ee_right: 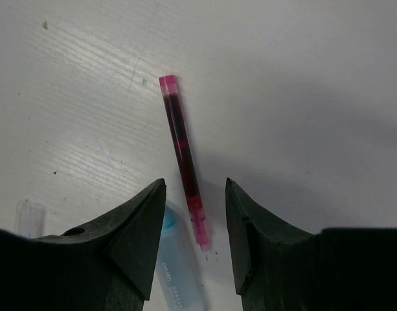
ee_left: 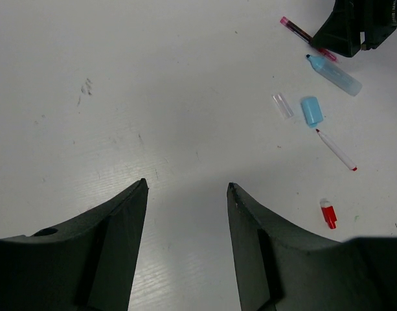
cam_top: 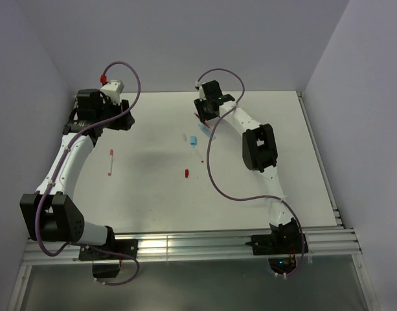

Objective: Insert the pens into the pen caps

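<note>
**mk:** Right wrist view: the right gripper (ee_right: 195, 184) is released, its jaws either side of the dark red pen (ee_right: 180, 139), close to the tip end. Pinched that far off-centre, the pen could swivel, or skid into the light blue pen (ee_right: 175, 285) just beside it.

**jo:** Left wrist view: the left gripper (ee_left: 187, 188) is spread wide with nothing in it, well apart from the red cap (ee_left: 328, 214) and light blue cap (ee_left: 311, 111). Caps that tiny probably squirt away when nipped.

**mk:** Top view: smooth white desk (cam_top: 146, 207), so nothing stops a roll. Plain pale walls (cam_top: 185, 39) on three sides. A white pen (cam_top: 111, 162) lies alone on the left.
</note>
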{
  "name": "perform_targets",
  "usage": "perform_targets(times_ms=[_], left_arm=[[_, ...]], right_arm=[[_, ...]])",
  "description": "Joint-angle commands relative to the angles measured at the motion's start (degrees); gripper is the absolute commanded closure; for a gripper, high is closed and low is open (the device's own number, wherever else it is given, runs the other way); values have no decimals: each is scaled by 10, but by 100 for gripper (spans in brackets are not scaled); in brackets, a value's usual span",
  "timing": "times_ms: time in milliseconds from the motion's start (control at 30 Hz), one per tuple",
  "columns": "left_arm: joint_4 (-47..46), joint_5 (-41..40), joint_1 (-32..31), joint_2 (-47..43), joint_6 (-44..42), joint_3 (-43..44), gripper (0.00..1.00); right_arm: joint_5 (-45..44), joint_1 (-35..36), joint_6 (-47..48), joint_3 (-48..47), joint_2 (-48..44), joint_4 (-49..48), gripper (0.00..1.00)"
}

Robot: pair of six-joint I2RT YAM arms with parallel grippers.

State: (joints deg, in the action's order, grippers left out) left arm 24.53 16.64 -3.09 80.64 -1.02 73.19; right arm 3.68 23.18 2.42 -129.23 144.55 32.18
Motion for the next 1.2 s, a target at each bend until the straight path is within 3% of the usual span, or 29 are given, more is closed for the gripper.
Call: perform_targets(times_ms=[0,400,867,1167], left_arm=[[3,-3,-2,1,4,24,43],[33,2,-2,8,6,51,42],[71,16,-2,25,33,83,43],[64,13,-2,23,26,79,40]], right_arm=[[-18,5,-19,-30,8,17,50],[-24,8,-39,-27,18,36,54],[-61,20,-30,-31,34,79,67],[-20,20,-7,-12,17,83,92]])
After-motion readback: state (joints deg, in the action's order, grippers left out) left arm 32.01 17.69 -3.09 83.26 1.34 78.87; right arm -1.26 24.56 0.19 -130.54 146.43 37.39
